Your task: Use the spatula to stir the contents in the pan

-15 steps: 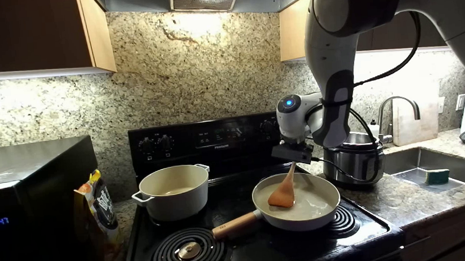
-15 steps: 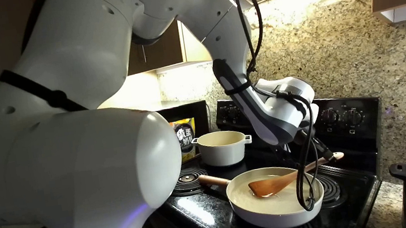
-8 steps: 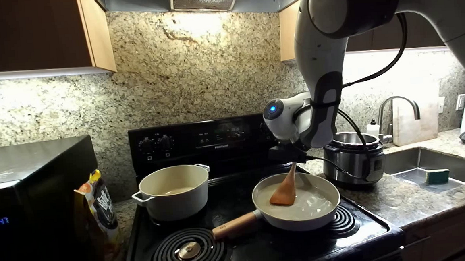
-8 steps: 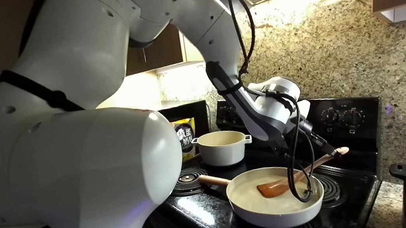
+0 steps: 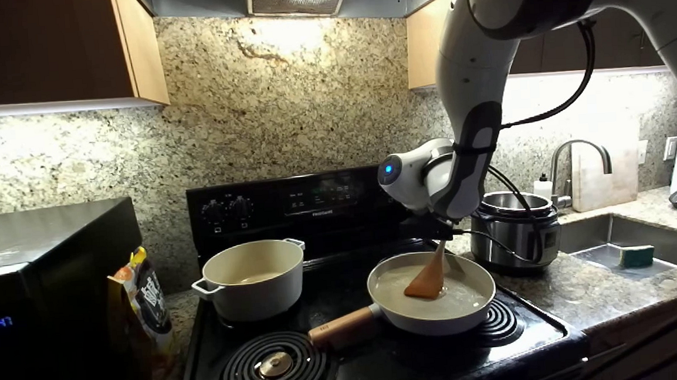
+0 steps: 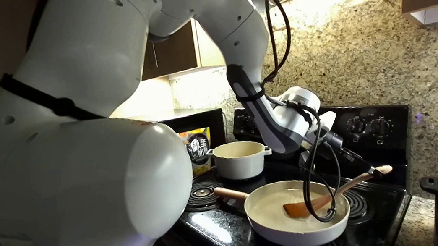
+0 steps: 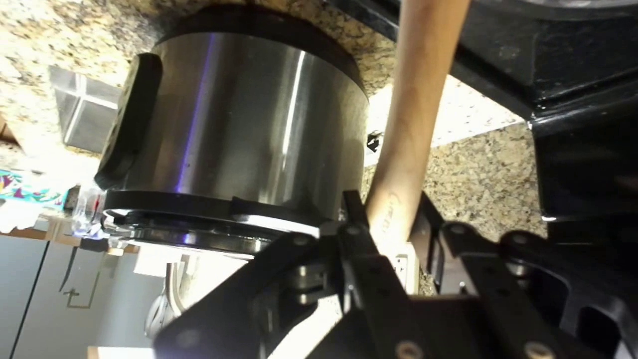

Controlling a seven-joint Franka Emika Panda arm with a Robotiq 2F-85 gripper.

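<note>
Clamping the spatula [image 5: 432,276], the hand [image 7: 391,213] hangs between the cream pot [image 5: 261,296] and steel cooker [image 7: 244,119].

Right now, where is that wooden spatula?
In both exterior views, the wooden spatula is right of the two-handled pot, its blade down in the frying pan. The claw holds it near the handle's end.

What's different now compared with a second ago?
The wooden spatula has shifted within the pan, away from the pan's handle and toward the steel pot. The gripper moved with it, still clamped on it; nothing was picked up or let go. The pan and the cream pot stayed put.
</note>
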